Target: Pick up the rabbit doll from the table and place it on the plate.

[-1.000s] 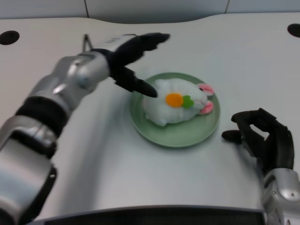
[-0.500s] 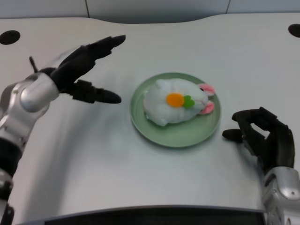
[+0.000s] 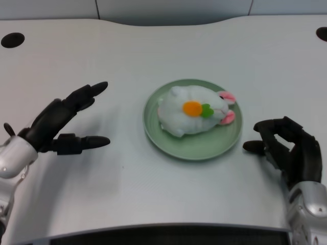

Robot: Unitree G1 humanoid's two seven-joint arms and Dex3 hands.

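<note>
1. The white plush rabbit doll (image 3: 193, 112) with pink ears and an orange carrot patch lies on the round green plate (image 3: 176, 144), inside its rim
2. The black left hand (image 3: 60, 125) hovers well left of the plate, fingers spread, holding nothing
3. Bare white table (image 3: 127, 184) lies between hand and plate rim

Plush rabbit doll (image 3: 191, 113), seemingly glossy plate (image 3: 191, 148)
</note>
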